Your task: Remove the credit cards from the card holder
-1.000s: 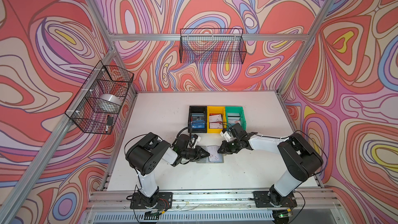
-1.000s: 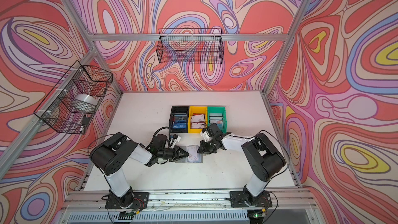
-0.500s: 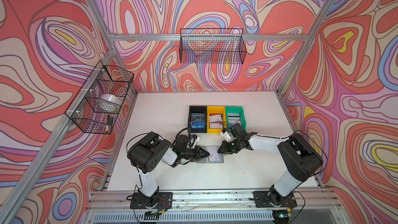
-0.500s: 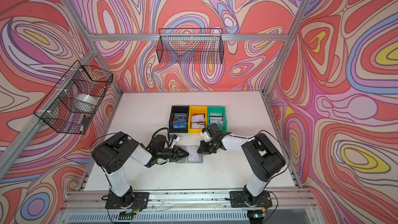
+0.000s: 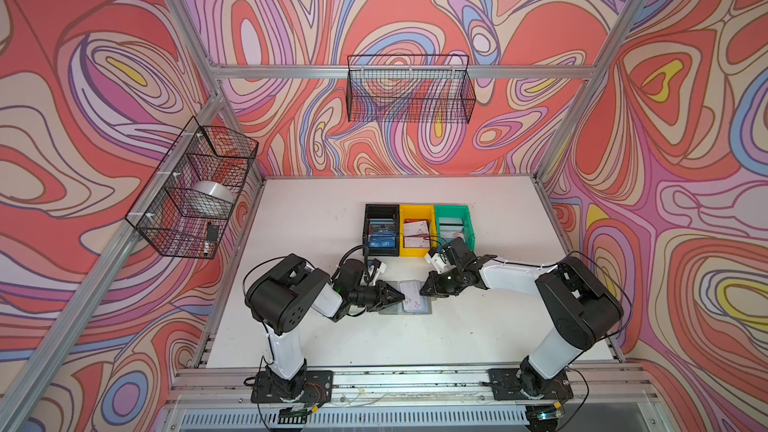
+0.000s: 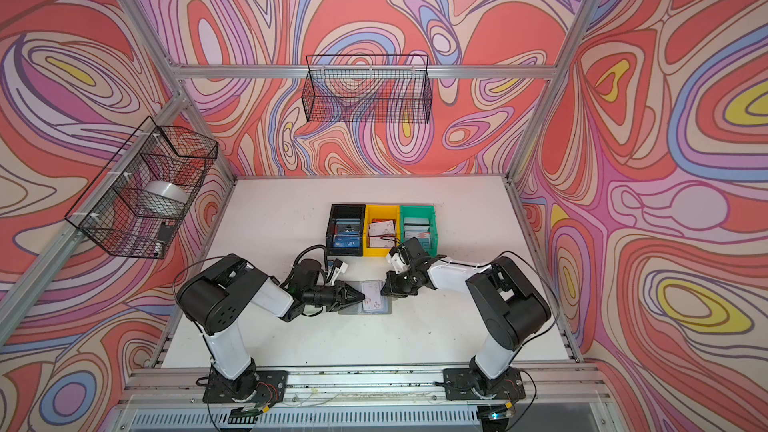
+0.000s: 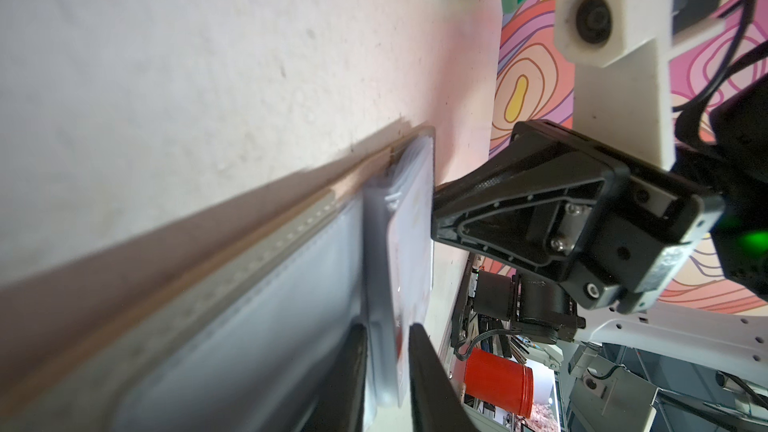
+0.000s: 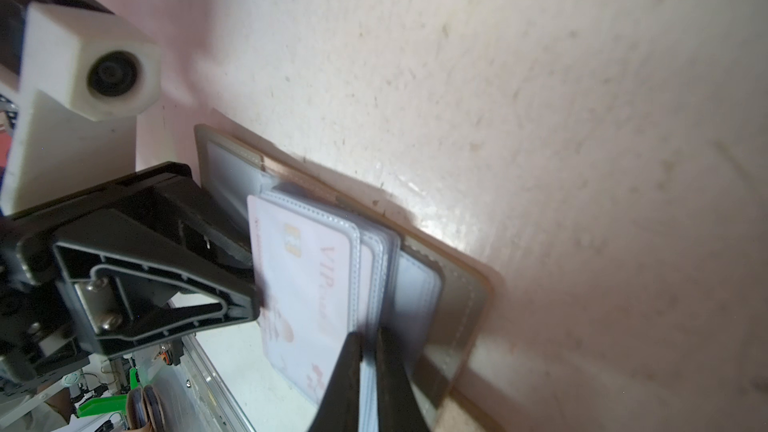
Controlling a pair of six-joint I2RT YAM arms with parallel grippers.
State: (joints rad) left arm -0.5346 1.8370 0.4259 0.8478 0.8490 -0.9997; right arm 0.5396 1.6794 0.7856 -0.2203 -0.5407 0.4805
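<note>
While the grey card holder (image 8: 461,305) lies spread open on the white desk (image 5: 374,338) between both arms, I see my left claw (image 5: 400,297) part open around the edge of a credit card (image 8: 307,284). The card is white, with a gold chip, red script and small red blossoms, and it pokes out of the top clear sleeve (image 8: 374,251). My right claw (image 5: 424,289) is pressed together on the sleeves' opposite edge.

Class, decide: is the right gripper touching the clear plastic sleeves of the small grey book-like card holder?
Touching. The right wrist view shows the right gripper pinching an edge of the clear plastic sleeves between its black fingers.
</note>
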